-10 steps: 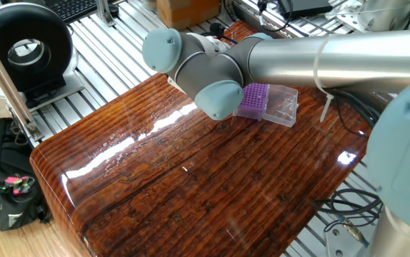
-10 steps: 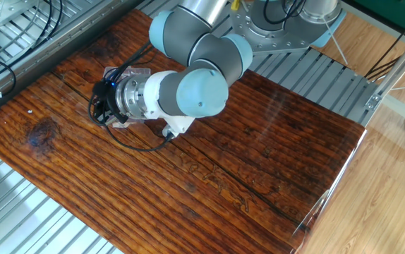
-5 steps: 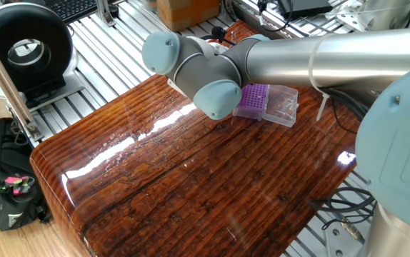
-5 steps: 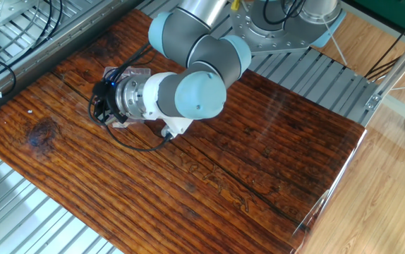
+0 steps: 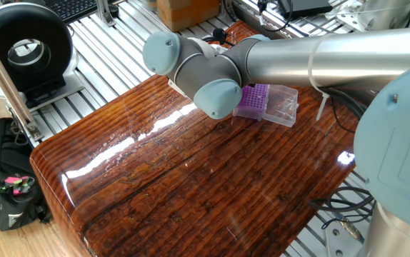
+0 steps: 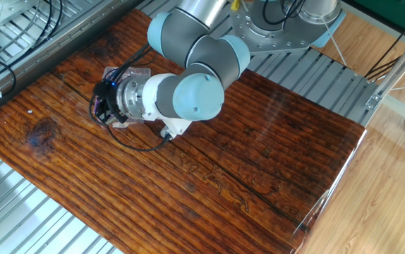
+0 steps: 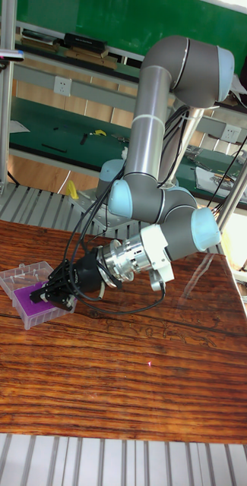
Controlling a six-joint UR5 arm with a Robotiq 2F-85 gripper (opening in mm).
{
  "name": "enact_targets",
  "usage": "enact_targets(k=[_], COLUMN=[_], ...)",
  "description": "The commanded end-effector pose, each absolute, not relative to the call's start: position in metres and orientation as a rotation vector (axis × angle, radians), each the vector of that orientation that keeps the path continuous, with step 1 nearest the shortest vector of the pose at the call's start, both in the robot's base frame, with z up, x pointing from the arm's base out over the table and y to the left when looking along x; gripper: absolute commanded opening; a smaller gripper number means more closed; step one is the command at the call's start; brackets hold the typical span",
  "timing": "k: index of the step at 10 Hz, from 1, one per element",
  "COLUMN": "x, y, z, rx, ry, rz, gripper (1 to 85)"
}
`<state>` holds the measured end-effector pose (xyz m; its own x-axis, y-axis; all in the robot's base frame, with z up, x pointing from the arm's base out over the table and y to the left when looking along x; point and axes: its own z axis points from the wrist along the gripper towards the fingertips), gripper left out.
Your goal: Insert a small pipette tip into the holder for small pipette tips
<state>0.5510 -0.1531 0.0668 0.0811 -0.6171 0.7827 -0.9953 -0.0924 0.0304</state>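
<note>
No legible text, labels or signs

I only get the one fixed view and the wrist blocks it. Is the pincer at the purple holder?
Observer: Yes. The tall fixed view shows the pincer, angled down, with its fingertips over the middle of the holder for small pipette tips.
Operator: Holding a tip?
Observer: Too small to tell, and the jaws are unreadable. A black cable loops under the wrist.
Operator: Clear box part?
Observer: The clear box part lies behind the purple block, apart from the pincer.
</note>
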Motion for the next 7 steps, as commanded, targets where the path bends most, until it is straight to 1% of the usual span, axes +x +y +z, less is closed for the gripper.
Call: enact_targets(k=[1, 7], x=[0.547, 0.5493], y=[-0.1533, -0.1554], z=[0.0635, 0.0638], rx=[1.766, 1.768], ry=[-1.618, -1.616], rz=[0.808, 0.823], gripper=[1.0, 1.0])
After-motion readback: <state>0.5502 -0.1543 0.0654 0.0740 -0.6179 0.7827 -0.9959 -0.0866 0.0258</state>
